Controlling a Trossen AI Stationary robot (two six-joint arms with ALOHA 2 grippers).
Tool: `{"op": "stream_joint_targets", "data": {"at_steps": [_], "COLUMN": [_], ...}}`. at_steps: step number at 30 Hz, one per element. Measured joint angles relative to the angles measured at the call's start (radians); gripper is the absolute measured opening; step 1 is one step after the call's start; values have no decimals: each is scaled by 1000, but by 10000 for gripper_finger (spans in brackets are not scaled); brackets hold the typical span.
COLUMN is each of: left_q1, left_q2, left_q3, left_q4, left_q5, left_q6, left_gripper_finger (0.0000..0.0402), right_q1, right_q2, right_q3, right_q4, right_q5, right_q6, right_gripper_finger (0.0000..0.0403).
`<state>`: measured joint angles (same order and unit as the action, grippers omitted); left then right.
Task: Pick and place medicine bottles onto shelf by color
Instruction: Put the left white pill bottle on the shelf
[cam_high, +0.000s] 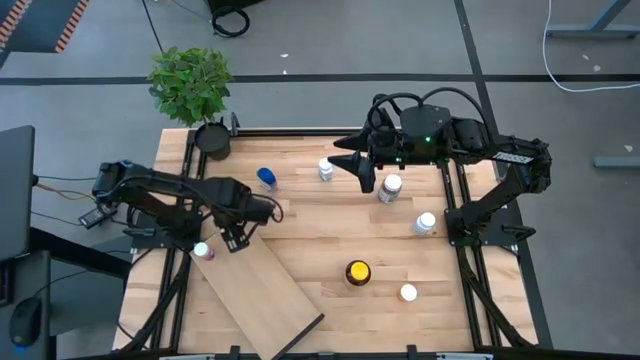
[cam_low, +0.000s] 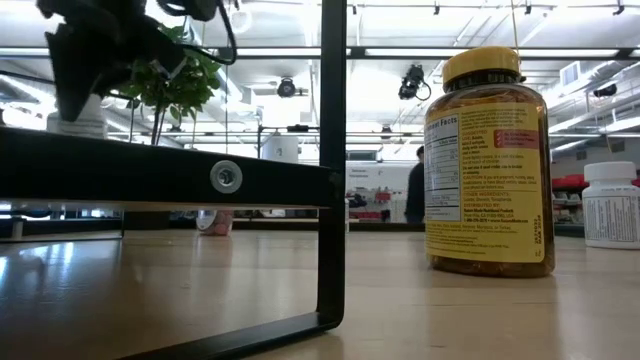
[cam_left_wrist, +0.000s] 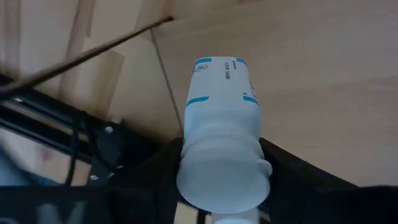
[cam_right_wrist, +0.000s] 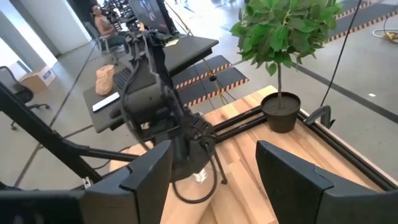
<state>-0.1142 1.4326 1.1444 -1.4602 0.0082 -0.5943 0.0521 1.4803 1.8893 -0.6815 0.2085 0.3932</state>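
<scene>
Surface: slatted wooden tabletop (cam_high: 330, 225); we note the shelf (cam_high: 260, 295) lying at an angle, near-left.
Left gripper (cam_high: 236, 238): closed on a white bottle (cam_left_wrist: 221, 143) with blue label bands, cap between the fingers; we judge it hangs over the shelf's far end for placing.
Near: amber bottle (cam_high: 357, 272), yellow cap.
Farther: blue-capped bottle (cam_high: 266, 178).
Right gripper (cam_high: 366, 182): fingers spread, empty, far side, waiting.

Slatted wooden tabletop (cam_high: 330, 235) with a smooth satin sheen, pale matt plywood shelf (cam_high: 262, 293), glossy amber plastic bottle (cam_low: 488, 165) with paper label and yellow cap, smooth white plastic bottle (cam_left_wrist: 222, 149), matt black metal frame (cam_low: 331, 160).
</scene>
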Motion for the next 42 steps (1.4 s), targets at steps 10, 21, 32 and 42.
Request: {"op": "stream_joint_targets", "data": {"at_steps": [10, 21, 32, 42], "left_q1": [-55, -54, -54, -53], "left_q2": [0, 0, 0, 0], "left_q3": [-82, -104, -103, -103], "left_q4": [33, 86, 94, 76], "left_q5": [-18, -8, -6, 0], "left_q6": [-116, -166, -187, -181], "left_gripper_finger": [186, 212, 230, 273], "right_q1": [0, 0, 0, 0], "right_q2": [0, 0, 0, 0], "right_q3": [0, 0, 0, 0], "right_q4": [0, 0, 0, 1], "right_q5": [0, 0, 0, 0], "right_q6": [-2, 9, 25, 25], "right_gripper_finger": [239, 239, 239, 239]}}
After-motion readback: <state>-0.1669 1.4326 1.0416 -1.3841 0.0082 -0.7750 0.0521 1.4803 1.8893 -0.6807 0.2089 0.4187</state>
